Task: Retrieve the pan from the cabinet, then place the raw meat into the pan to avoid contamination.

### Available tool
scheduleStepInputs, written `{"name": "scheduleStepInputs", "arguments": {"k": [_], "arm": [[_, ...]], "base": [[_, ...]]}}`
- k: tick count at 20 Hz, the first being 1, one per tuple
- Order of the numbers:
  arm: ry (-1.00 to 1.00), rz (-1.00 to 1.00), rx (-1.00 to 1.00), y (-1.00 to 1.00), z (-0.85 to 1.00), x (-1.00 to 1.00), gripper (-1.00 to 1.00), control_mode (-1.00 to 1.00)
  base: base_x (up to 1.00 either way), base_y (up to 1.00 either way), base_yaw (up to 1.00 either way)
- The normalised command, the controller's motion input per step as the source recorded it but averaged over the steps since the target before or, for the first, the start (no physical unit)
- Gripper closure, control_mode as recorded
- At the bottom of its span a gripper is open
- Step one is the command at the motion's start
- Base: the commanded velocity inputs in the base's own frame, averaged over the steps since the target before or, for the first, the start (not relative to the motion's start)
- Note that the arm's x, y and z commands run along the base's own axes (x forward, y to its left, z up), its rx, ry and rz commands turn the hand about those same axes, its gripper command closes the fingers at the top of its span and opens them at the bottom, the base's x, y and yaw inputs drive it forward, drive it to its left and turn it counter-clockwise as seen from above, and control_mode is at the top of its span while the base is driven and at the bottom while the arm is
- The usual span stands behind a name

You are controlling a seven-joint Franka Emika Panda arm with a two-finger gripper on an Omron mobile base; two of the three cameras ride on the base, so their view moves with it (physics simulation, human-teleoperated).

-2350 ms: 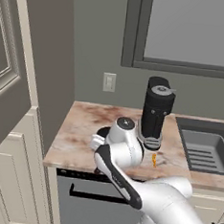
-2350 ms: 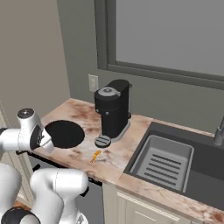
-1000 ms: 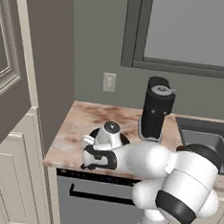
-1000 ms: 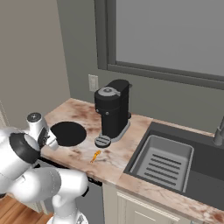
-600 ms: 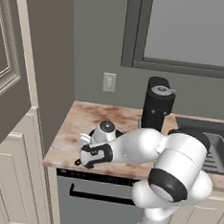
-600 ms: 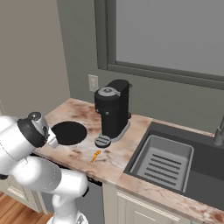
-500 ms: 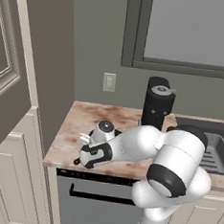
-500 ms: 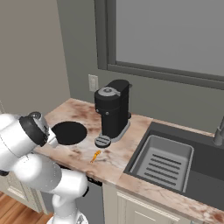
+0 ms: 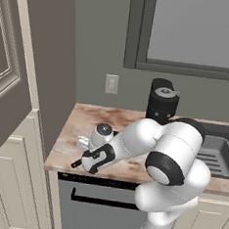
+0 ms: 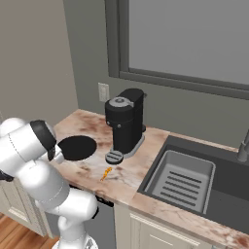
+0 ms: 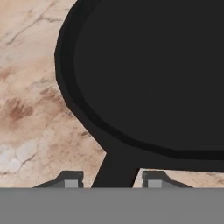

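Observation:
The black pan (image 10: 78,147) lies flat on the marble counter (image 10: 92,127), left of the coffee machine. In the hand view the pan (image 11: 153,78) is very close, and its handle (image 11: 116,168) runs down between my fingertips (image 11: 70,179). My gripper (image 11: 110,180) is open, with a narrow gap on each side of the handle. In the left base view the gripper (image 9: 90,158) hangs at the counter's front edge. The raw meat (image 10: 105,173), a tiny orange piece, lies on the counter right of the pan. The cabinet (image 9: 6,77) stands at the left with its upper door swung open.
A black coffee machine (image 10: 125,124) stands behind a small grey-rimmed round dish (image 10: 115,157). The sink (image 10: 185,180) lies to the right. A dark dishwasher front (image 9: 98,208) sits under the counter. The open cabinet door hangs close to the arm's left.
The jaws have spread apart from the pan handle. The hand has slid left and down toward the counter's front edge. The pan rests on the counter.

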Motion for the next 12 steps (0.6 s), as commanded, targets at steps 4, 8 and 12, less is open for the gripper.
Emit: {"name": "scheduleStepInputs", "arguments": {"k": [4, 8, 12], "arm": [[0.00, 0.00, 0.00, -0.17, -0.09, 0.00, -1.00, -1.00], [0.00, 0.00, 0.01, -0.14, 0.00, 0.00, -1.00, -1.00], [-0.01, 0.00, 0.00, -0.03, 0.06, 0.00, -1.00, -1.00]], "base": [[0.00, 0.00, 0.00], [0.00, 0.00, 0.00], [0.00, 0.00, 0.00]]}}
